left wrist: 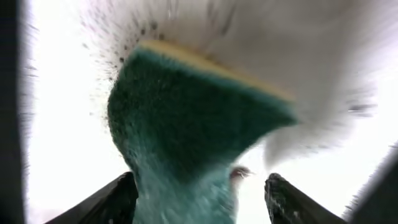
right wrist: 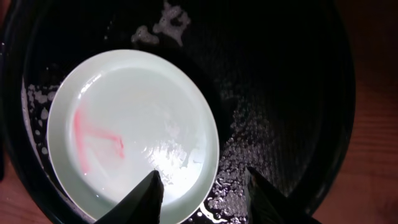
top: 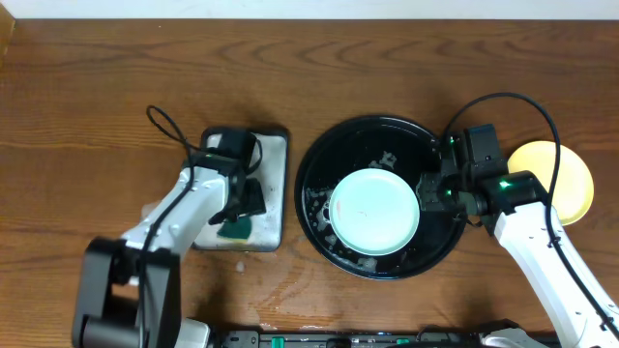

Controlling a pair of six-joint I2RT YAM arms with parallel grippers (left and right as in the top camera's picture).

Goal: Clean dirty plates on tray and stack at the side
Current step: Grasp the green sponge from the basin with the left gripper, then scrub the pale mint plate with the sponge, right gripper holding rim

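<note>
1. Pale mint plate (top: 375,211): lies flat in the middle of the black tray (top: 377,145), ringed by wet flecks, evidently due for a scrub.
2. Right hand (right wrist: 205,196): hangs low over the plate's rim, one finger above the plate and one above the tray, spread and pinching nothing. Seems poised to steady or lift the plate.
3. Yellow plate (top: 566,179): rests off the tray on the surface (top: 97,97) at the right, partly under the right arm. Probably the start of the stack.
4. Left hand (left wrist: 200,180): hovers over the grey tray (top: 274,184), fingers spread astride the green sponge (left wrist: 186,118), with a bright gap beside one finger. Looks like fetching the scrubber.
5. Right wrist view: reveals a red smear (right wrist: 93,140) on the plate, washed out from overhead. Overhead alone takes in the yellow plate and grey tray. No third plate visible anywhere.
</note>
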